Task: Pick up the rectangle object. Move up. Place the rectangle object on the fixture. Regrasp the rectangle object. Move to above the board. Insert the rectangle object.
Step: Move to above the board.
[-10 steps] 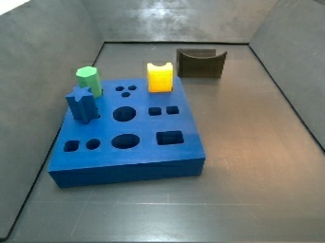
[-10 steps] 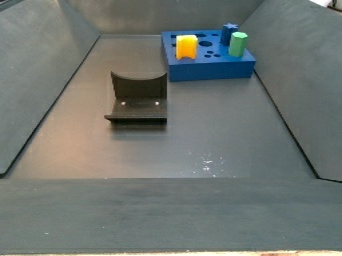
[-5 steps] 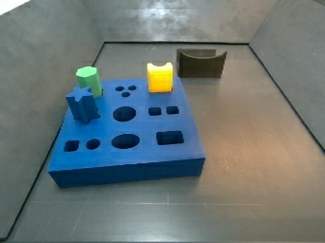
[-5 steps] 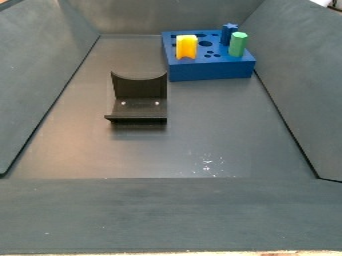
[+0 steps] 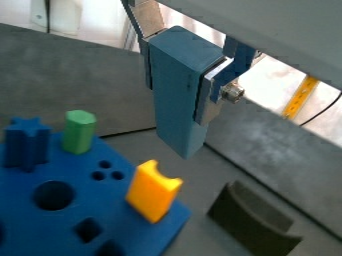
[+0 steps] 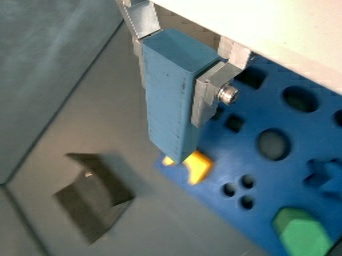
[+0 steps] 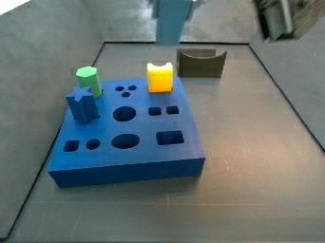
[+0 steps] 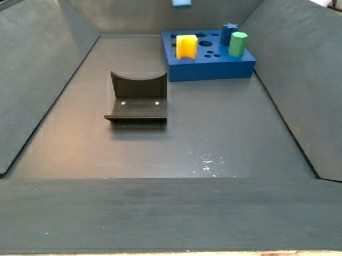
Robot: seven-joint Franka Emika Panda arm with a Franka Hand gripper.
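Observation:
The rectangle object (image 5: 177,95) is a slate grey-blue block, and my gripper (image 5: 181,75) is shut on its upper part with a silver finger on each side. It hangs tilted high above the floor, as both wrist views show (image 6: 167,95). In a side view the rectangle object (image 7: 172,19) hangs above the far edge of the board (image 7: 127,171), near the yellow piece (image 7: 160,77). Only the block's lower end (image 8: 182,3) shows in the opposite side view. The fixture (image 7: 200,63) stands empty beyond the board, its notch (image 8: 136,98) bare.
A green peg (image 7: 87,80) and a dark blue peg (image 7: 82,104) stand in the board's left side. Several round and square holes in the board are open. Grey walls enclose the floor on all four sides.
The block was out of both side views before. It has now come into view at the top of them, held up over the far side of the board.

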